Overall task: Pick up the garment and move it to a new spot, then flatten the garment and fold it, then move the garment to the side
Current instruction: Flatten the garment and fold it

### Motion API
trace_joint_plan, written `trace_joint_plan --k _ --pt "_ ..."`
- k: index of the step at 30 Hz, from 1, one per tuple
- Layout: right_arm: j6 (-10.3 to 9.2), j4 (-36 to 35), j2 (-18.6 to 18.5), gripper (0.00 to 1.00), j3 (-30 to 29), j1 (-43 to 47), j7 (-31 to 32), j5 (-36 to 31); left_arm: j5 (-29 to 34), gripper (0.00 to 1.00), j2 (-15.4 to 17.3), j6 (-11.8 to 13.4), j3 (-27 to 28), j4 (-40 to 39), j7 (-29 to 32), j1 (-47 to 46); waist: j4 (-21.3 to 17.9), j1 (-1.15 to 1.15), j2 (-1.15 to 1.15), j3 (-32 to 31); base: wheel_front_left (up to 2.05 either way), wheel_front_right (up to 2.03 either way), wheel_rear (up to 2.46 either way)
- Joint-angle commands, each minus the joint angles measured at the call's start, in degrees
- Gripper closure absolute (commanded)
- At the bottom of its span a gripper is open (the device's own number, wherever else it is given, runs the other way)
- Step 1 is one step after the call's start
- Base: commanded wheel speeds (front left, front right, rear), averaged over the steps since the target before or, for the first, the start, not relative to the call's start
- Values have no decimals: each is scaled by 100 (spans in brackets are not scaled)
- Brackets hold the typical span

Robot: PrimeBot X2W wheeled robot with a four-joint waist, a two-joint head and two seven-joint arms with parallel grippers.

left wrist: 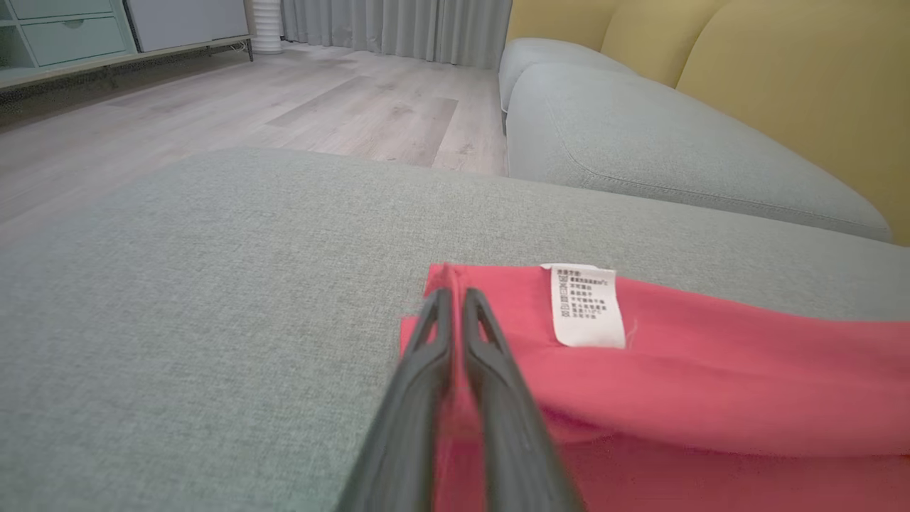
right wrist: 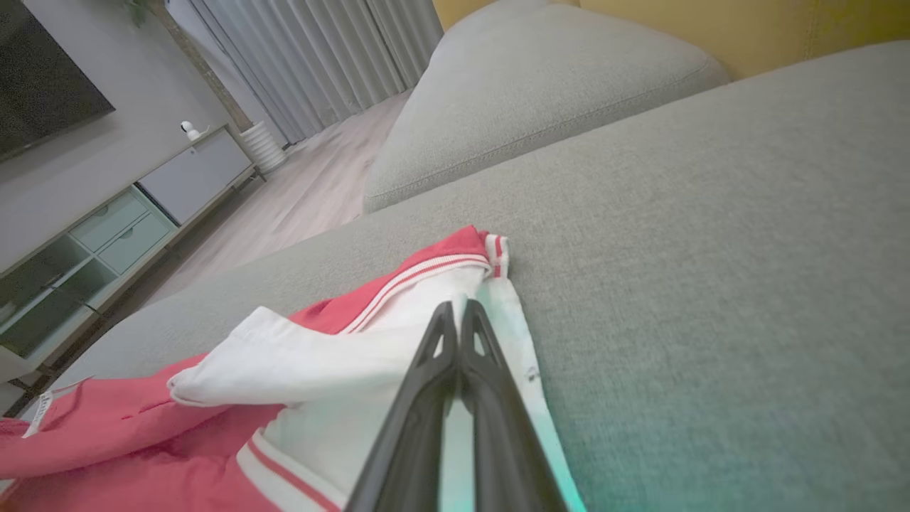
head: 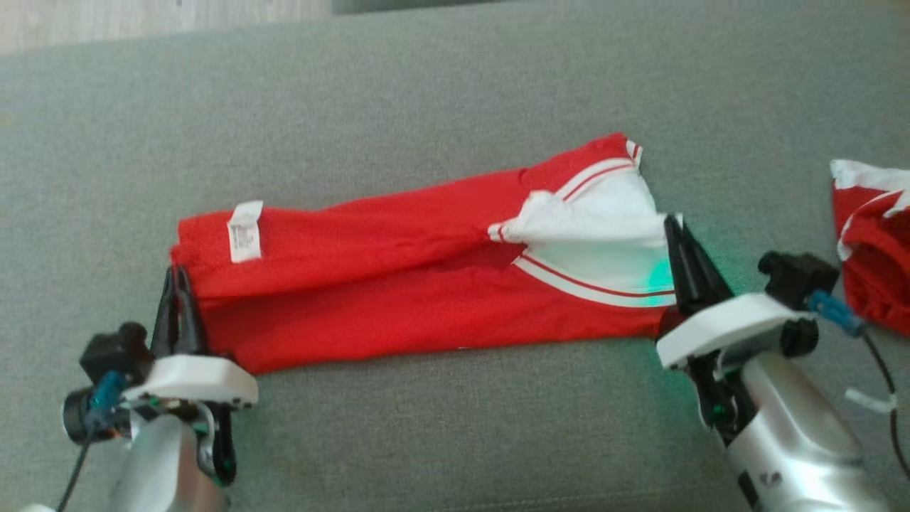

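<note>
The garment (head: 398, 284) is red with a white, red-striped end and a white care label (head: 245, 231). It lies stretched out long across the grey sofa cushion (head: 455, 92). My left gripper (head: 176, 274) is shut at its left edge, fingertips pinched on the red corner (left wrist: 441, 274) beside the label (left wrist: 586, 306). My right gripper (head: 670, 222) is shut at the white end, its fingers lying over the white fabric (right wrist: 355, 363), at the tip of a folded white flap.
A second red-and-white cloth (head: 871, 249) lies bunched at the cushion's right edge, close to my right wrist. Another grey cushion (left wrist: 640, 135) and a yellow backrest (left wrist: 782, 78) lie beyond. Wooden floor (left wrist: 284, 107) borders the cushion's far side.
</note>
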Motion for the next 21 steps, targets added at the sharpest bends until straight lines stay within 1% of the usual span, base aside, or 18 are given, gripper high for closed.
trace_joint_plan --k 1,2,5,8,9,10,15,17,21 --pt "19 -142 44 13 59 36 -3 30 95 0 50 37 242 -140 -54 31 4 2 -1 -149 0 0 0" --pt "19 -125 83 0 -12 96 -14 32 125 0 26 89 284 -137 -54 103 9 2 -1 -198 0 0 0" --pt "19 -59 165 0 -267 227 -55 -170 248 0 -24 292 419 -299 -54 361 22 2 -1 -363 0 0 0" --pt "19 16 197 0 -593 300 -81 -707 432 0 -50 399 437 -557 -54 649 34 2 -1 -499 0 0 0" --pt "19 -8 239 0 -782 321 -84 -879 516 0 -54 413 407 -663 -54 745 37 2 -1 -535 0 0 0" --pt "19 -8 239 0 -782 321 -84 -879 516 0 -54 413 407 -663 -54 745 37 2 -1 -535 0 0 0" --pt "19 -237 477 0 -1470 599 -88 -1849 759 0 -70 467 222 -1085 -54 1210 97 2 -1 -715 0 0 0" --pt "19 -259 558 0 -1596 724 -88 -2094 789 0 -73 480 115 -1212 -54 1377 123 2 -1 -770 0 0 0" --pt "19 -208 652 0 -1700 859 -89 -2305 615 0 -75 574 -133 -1398 -54 1622 178 2 -1 -817 0 0 0"
